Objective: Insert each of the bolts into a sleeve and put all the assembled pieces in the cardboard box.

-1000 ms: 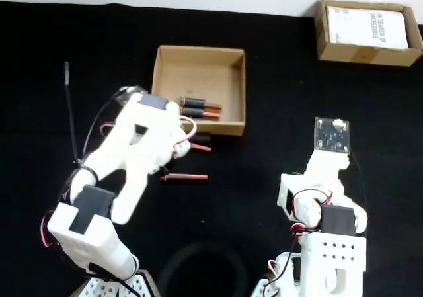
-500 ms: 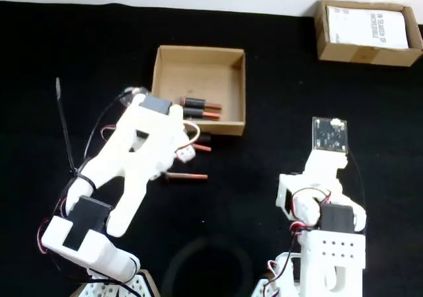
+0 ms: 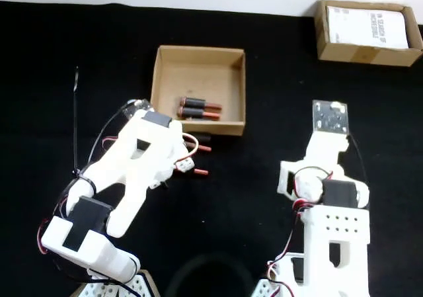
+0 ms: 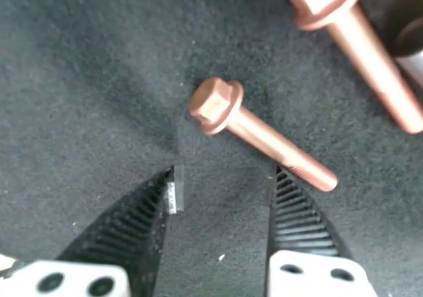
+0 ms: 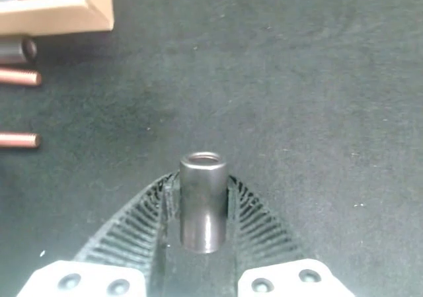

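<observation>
In the left wrist view a copper bolt [image 4: 258, 135] lies on the black mat just beyond the tips of my open left gripper [image 4: 224, 171]. Its shaft end sits near one fingertip. A second bolt [image 4: 357, 52] lies farther off beside a dark sleeve [image 4: 411, 29]. From above, the left arm covers most of the near bolt and only its tip [image 3: 199, 172] sticks out. My right gripper [image 5: 201, 178] is shut on a dark sleeve [image 5: 203, 208], held upright above the mat. The cardboard box [image 3: 165, 79] holds two assembled pieces [image 3: 198, 108].
A loose sleeve [image 3: 201, 139] and a bolt tip [image 3: 202, 148] lie just in front of the box. A second cardboard box [image 3: 367, 52] with white paper stands at the back right. A thin black rod [image 3: 75, 112] sticks up by the left arm.
The left arm has drawn back from the box and come down over the loose bolt, which it now mostly covers. The right arm has barely shifted and still holds its sleeve.
</observation>
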Motion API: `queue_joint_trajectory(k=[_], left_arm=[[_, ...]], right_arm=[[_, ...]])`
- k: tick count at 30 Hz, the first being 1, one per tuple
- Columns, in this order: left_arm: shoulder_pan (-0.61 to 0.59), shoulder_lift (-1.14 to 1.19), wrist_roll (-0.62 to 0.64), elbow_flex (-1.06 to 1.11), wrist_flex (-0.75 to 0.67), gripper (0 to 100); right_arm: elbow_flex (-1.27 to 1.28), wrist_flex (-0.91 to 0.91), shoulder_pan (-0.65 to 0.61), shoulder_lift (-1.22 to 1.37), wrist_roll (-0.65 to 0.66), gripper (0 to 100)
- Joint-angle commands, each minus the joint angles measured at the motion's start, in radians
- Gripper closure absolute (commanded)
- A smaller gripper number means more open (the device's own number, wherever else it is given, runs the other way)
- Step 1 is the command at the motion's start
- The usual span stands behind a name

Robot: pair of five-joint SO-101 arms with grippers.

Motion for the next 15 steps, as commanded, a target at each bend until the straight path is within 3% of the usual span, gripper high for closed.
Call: queue_joint_trajectory(k=[1,15], left_arm=[[0.008,-0.051,-0.003,0.002,-0.009,79],[-0.021,-0.064,0.005,-0.081,0.031,79]], right_arm=[[-0.044,0.004,-0.05,0.012,0.003,99.2],[0.031,-0.054,-0.113,0.016,0.006,99.2]])
